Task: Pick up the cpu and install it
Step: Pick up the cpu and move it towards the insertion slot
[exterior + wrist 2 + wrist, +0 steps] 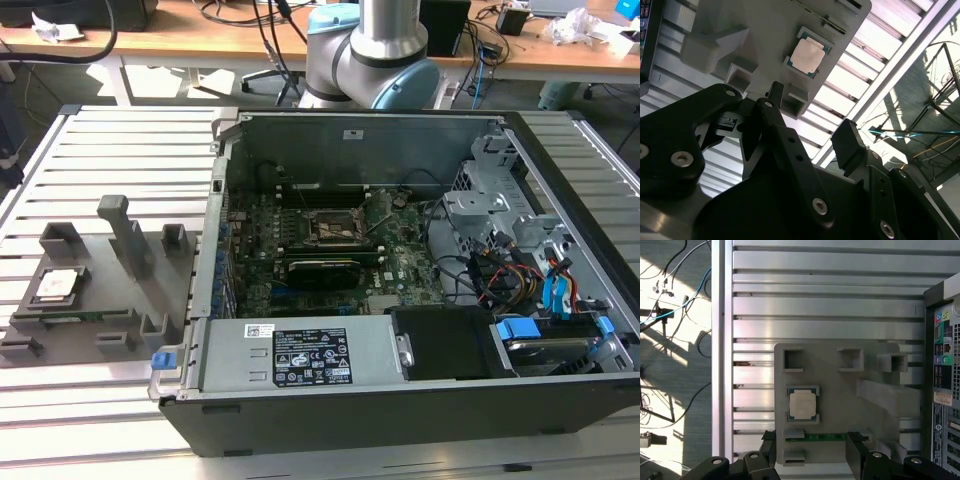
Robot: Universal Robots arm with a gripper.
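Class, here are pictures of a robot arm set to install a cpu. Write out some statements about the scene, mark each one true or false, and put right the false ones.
1. The cpu lies on the grey tray. True.
2. The pincer is shut on the cpu. False: its fingers stand apart, open, and hold nothing.
3. The grey tray stands inside the computer case. False: it rests on the slatted table beside the case, on the exterior view's left.
4. The computer case lies open, with its motherboard showing. True.
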